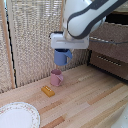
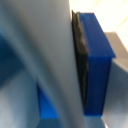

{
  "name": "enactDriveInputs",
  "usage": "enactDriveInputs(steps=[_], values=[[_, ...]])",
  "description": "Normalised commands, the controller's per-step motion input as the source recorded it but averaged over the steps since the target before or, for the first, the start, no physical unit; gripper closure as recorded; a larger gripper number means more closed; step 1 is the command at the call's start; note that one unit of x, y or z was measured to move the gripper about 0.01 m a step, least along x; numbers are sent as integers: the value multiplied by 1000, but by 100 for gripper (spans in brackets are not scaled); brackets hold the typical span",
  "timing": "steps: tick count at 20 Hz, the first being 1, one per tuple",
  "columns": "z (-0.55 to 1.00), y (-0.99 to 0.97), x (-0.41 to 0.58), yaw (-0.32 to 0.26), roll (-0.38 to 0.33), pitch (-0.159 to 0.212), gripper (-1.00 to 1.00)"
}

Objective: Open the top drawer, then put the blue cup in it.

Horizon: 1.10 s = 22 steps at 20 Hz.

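Observation:
The blue cup (image 1: pixel 61 58) hangs in the air just above the pink mug (image 1: pixel 56 78), with my gripper (image 1: pixel 63 50) shut on its rim. In the wrist view the cup's blue wall (image 2: pixel 98 60) fills the frame, and a dark finger pad (image 2: pixel 78 55) presses against it. The dark brown dresser stands at the exterior view's right. Its top drawer (image 1: pixel 111 33) has a silver bar handle (image 1: pixel 109 43) and looks to stick out past the drawer below; my arm hides part of it.
A small orange block (image 1: pixel 48 91) lies on the wooden table in front of the pink mug. A white plate (image 1: pixel 17 116) sits at the near corner on the exterior view's left. A slatted blind backs the table. The second drawer (image 1: pixel 109 61) is below the top one.

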Motion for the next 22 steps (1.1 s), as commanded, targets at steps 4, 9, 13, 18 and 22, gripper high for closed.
enactDriveInputs(steps=[4, 9, 13, 18, 22], values=[[816, -86, 235, -286, 0, 102, 100], [661, -109, 92, -304, 60, 105, 100], [641, -168, 54, -301, 59, 132, 100], [712, -206, 101, -301, 23, 141, 100], [829, -119, 243, -293, 0, 105, 100]])
